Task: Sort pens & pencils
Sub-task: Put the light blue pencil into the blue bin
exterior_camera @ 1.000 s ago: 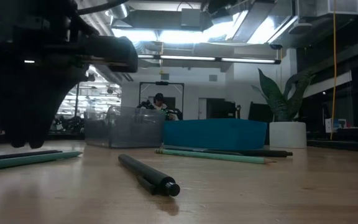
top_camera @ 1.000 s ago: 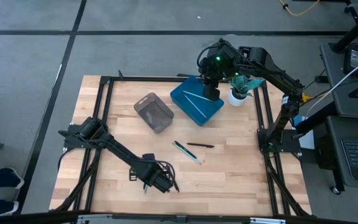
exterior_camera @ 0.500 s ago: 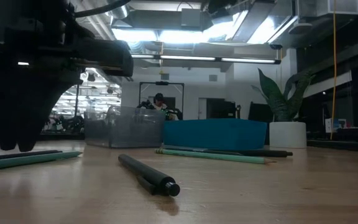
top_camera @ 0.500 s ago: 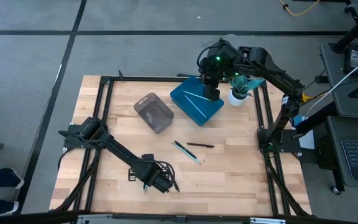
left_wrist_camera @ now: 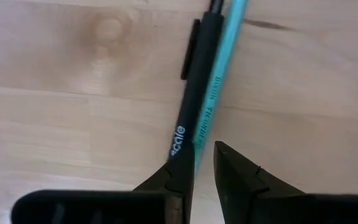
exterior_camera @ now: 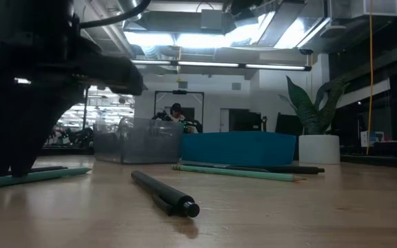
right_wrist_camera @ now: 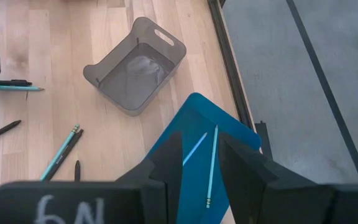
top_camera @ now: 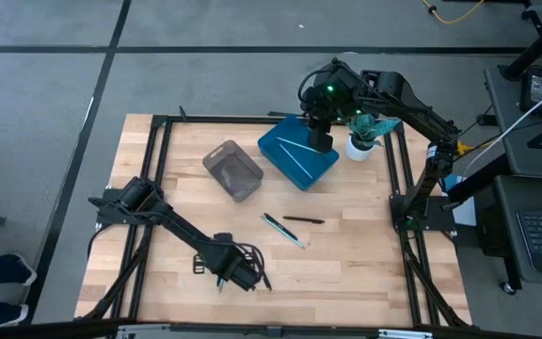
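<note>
Down at the table's near edge, the left gripper [left_wrist_camera: 202, 163] stands part-open astride a blue pencil [left_wrist_camera: 215, 87] touching a black pen [left_wrist_camera: 194, 87]. Both look light, stiff, slippery: pinch mid-shaft. Right gripper [right_wrist_camera: 194, 152] hangs open over the blue bin [top_camera: 296, 153].

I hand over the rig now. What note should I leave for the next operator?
Left gripper: open, low over a black stick and a light blue stick lying side by side near the table's front.
Right gripper: open, holding nothing, above the blue bin.
Done: two light blue sticks lie in the blue bin.
Left: that pair, plus more sticks mid-table; the grey bin shows none yet.
</note>
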Robot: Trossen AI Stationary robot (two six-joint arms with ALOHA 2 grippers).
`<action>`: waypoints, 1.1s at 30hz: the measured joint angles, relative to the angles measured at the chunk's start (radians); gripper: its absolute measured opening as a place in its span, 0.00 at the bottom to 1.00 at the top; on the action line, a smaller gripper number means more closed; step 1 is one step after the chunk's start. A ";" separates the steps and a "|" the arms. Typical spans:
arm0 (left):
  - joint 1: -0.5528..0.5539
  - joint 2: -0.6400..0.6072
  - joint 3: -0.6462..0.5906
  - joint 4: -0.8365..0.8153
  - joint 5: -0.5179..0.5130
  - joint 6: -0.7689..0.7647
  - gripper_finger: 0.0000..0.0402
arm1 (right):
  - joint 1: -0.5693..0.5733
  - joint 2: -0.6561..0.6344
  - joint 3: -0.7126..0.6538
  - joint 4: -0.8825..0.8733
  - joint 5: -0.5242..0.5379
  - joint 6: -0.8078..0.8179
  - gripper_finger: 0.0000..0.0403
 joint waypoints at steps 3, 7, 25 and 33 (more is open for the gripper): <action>0.000 0.000 -0.018 0.030 0.007 0.000 0.14 | 0.000 0.000 0.000 0.000 0.000 0.000 0.26; 0.000 -0.002 -0.031 0.055 0.007 0.001 0.14 | 0.000 0.000 0.000 0.001 0.000 0.000 0.26; 0.017 -0.002 -0.033 0.065 0.054 0.063 0.13 | 0.000 0.000 0.000 0.013 0.000 0.005 0.26; 0.041 -0.002 -0.033 0.067 0.063 0.106 0.09 | 0.000 0.000 0.000 0.013 0.000 0.008 0.26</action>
